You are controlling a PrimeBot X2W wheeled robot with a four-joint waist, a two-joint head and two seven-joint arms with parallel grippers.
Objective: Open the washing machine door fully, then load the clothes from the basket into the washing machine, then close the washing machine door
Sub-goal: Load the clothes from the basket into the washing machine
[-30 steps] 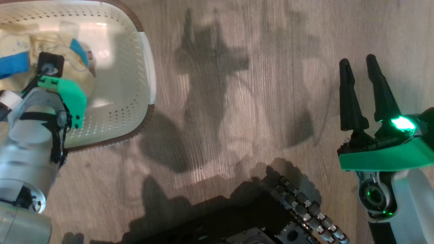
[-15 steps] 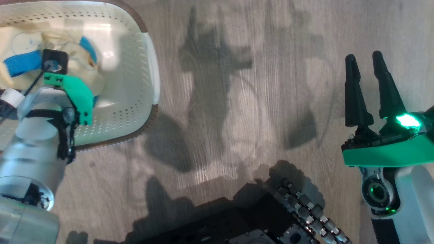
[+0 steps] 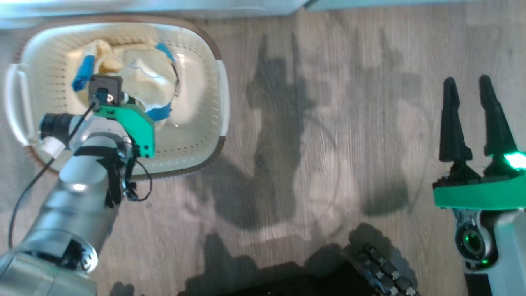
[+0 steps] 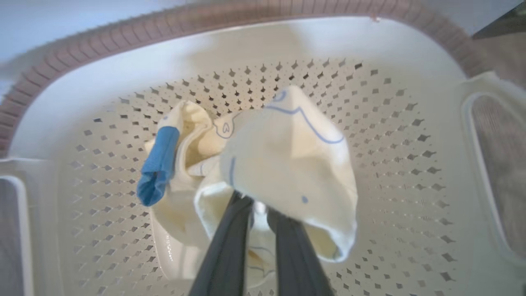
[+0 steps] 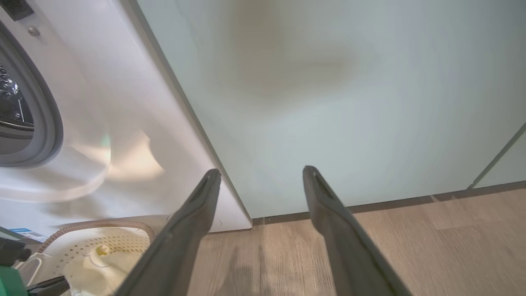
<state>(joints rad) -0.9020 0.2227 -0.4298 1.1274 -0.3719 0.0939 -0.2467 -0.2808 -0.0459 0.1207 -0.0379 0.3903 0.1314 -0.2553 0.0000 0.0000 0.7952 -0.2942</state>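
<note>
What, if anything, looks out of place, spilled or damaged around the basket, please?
Nothing stands out. The basket sits upright on the wooden floor, the clothes are bunched inside it, none over the rim, and the left gripper appears shut on one garment. The right gripper hangs open above the floor.
</note>
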